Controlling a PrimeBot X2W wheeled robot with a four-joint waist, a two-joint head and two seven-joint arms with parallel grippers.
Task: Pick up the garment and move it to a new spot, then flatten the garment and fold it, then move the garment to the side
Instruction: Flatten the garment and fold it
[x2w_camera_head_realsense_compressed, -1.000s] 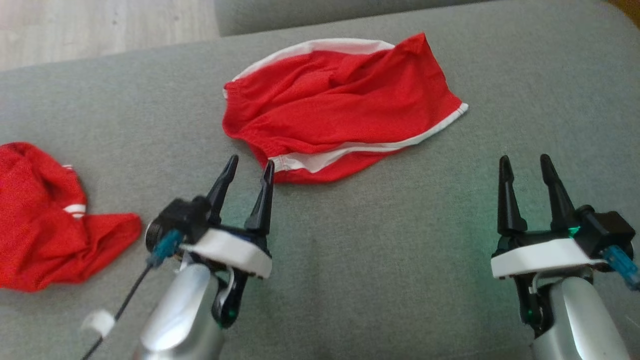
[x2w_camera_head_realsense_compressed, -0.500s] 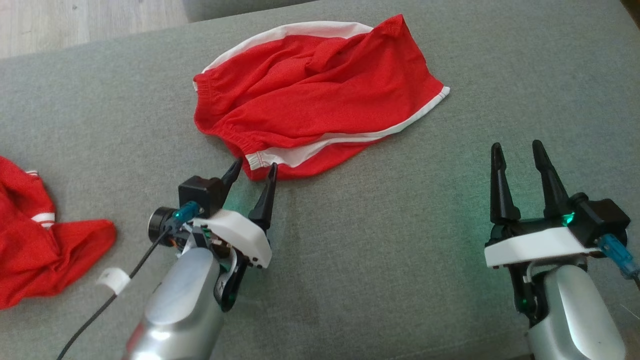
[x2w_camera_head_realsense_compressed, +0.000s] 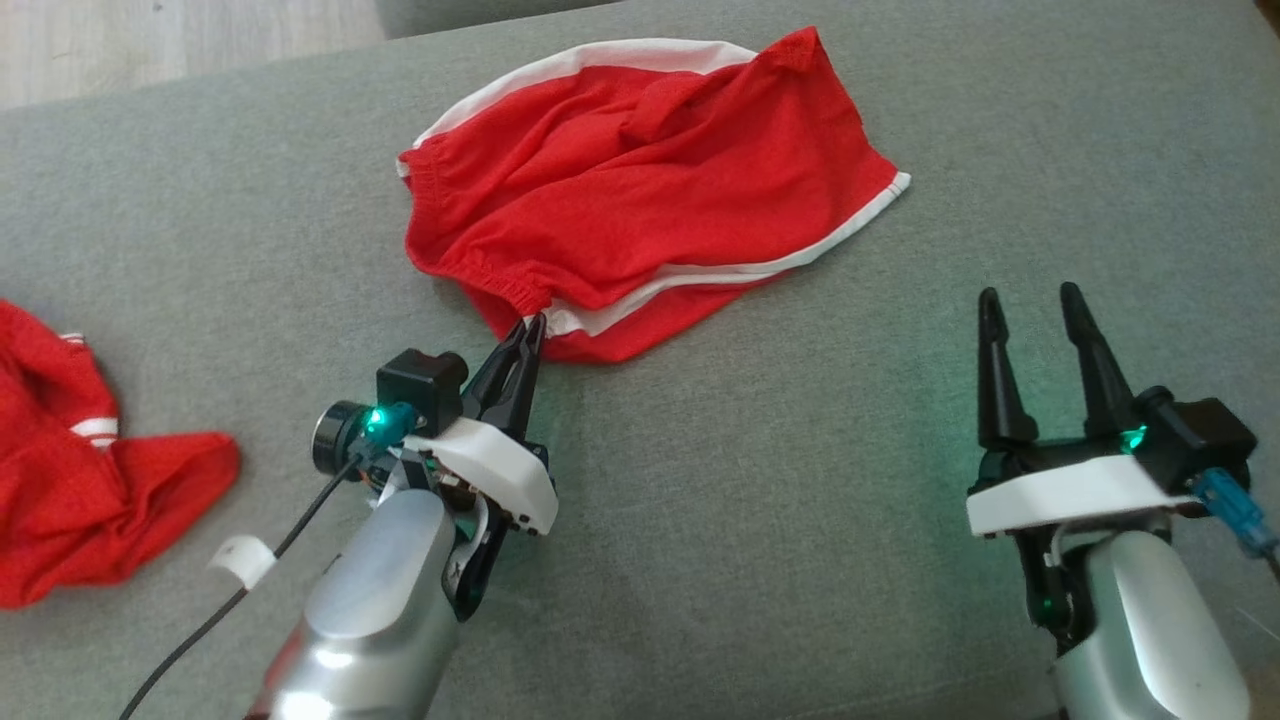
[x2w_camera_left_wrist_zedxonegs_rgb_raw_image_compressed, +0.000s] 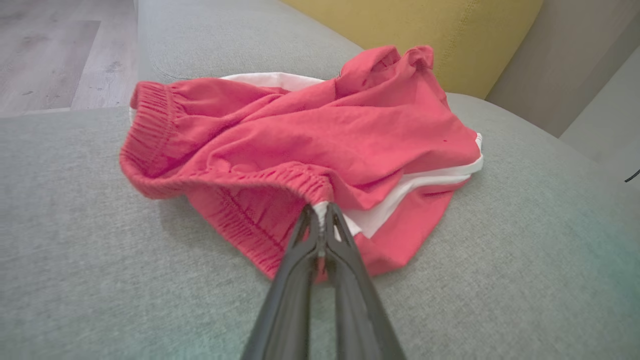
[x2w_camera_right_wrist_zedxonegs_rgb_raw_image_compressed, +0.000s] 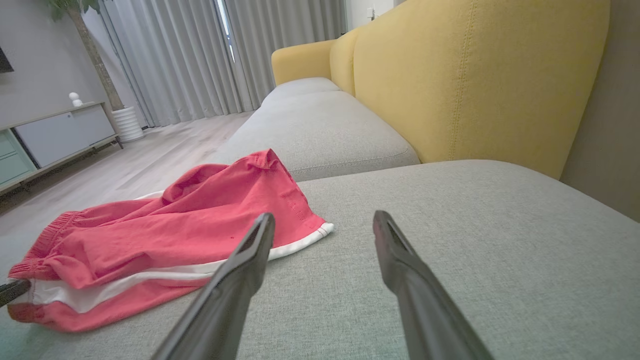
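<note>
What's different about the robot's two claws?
The left gripper is pinched shut on the edge of the shorts; the right gripper is open and holds nothing. The left gripper touches the shorts; the right gripper sits apart from them, over bare sofa. Both have two long dark fingers.

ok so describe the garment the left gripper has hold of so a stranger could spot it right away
On the wide grey seat cushion, look to the far middle. There lie red shorts with an elastic waistband and white side stripes, loosely spread. Unlike the crumpled red garment at the left edge, their near corner is pinched in the left gripper.
</note>
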